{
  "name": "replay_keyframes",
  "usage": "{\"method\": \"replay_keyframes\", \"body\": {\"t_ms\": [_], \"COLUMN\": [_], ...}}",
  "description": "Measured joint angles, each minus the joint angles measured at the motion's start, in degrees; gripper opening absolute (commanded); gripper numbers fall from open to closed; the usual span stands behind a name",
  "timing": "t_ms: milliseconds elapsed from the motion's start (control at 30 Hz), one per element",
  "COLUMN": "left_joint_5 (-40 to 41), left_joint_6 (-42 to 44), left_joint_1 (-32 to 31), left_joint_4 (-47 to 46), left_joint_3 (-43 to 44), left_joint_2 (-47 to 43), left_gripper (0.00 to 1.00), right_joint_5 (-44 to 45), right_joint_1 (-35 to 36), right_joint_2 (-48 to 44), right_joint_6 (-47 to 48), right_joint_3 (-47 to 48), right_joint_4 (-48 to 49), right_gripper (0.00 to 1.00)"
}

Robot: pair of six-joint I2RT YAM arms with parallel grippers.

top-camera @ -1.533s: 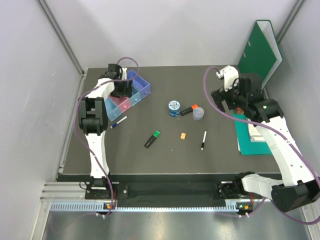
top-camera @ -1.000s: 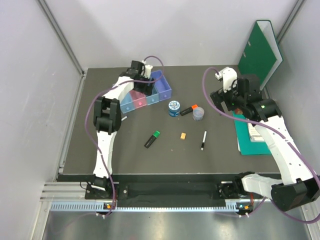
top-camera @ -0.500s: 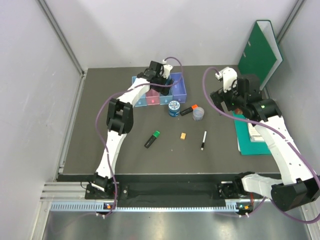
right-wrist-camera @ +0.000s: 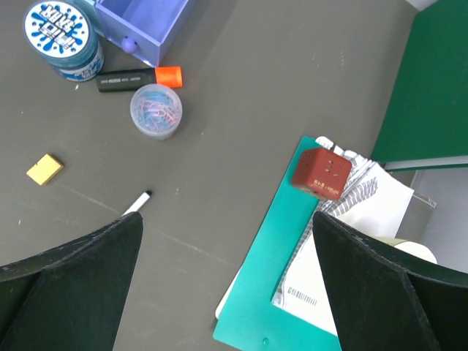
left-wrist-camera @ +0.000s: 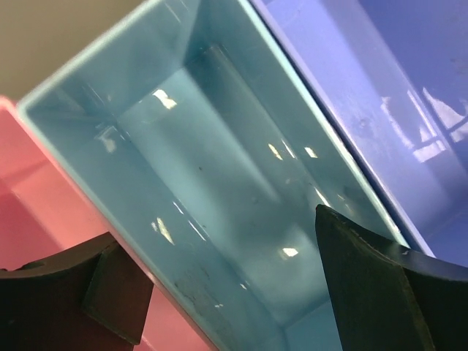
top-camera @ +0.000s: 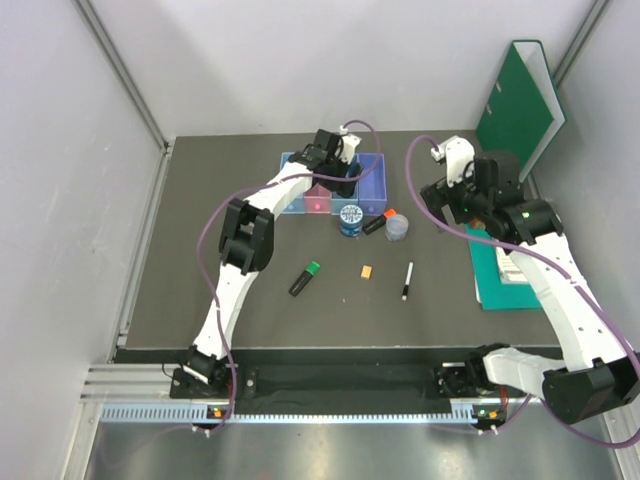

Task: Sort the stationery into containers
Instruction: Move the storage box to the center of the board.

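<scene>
Green-capped highlighter (top-camera: 305, 278), orange eraser (top-camera: 367, 271) and pen (top-camera: 407, 281) scattered mid-tabletop. Blue tin (right-wrist-camera: 61, 33): white lid lettering, unreadable. Right gripper (right-wrist-camera: 227, 219) jaws wide, empty. Tray row (top-camera: 372, 195) at the far side; left gripper (left-wrist-camera: 213, 227) jaws wide astride the light-blue tray (left-wrist-camera: 88, 168), grip unclear.

the bench (top-camera: 200, 290) has a dark grey, matte top. a green ring binder (top-camera: 520, 100) stands upright at its far right corner, leaning against the white wall. nearer than the binder, along the bench's right edge, lies a flat teal tray (right-wrist-camera: 252, 292) with a white printed sheet (right-wrist-camera: 340, 270) on it, a barcode near the sheet's near end. a grey-striped piece (right-wrist-camera: 362, 183), paper or cloth, lies at the sheet's far end. a small red-brown cube (right-wrist-camera: 320, 174) with pale dots sits at the tray's far end, touching the striped piece. a cream cup (right-wrist-camera: 413, 252) shows partly, just beside the sheet.
</scene>
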State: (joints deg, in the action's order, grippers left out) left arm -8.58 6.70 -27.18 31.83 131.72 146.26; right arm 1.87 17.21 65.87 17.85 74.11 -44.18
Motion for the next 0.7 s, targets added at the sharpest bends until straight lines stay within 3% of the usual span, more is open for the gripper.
{"method": "replay_keyframes", "body": {"t_ms": [467, 700], "left_joint_5": [1.16, 3.54], "left_joint_6": [-9.05, -11.58], "left_joint_1": [-1.77, -4.37], "left_joint_4": [-5.14, -5.46], "left_joint_3": [-22.14, -24.09], "left_joint_2": [-12.68, -13.77], "left_gripper": [0.83, 0.84], "right_joint_5": [-1.05, -1.16], "right_joint_1": [0.00, 0.00], "right_joint_2": [-0.79, -2.34], "right_joint_6": [-0.15, -0.50], "right_joint_3": [-0.85, -1.38], "right_joint_4": [0.00, -0.02], "right_gripper": [1.00, 0.99]}}
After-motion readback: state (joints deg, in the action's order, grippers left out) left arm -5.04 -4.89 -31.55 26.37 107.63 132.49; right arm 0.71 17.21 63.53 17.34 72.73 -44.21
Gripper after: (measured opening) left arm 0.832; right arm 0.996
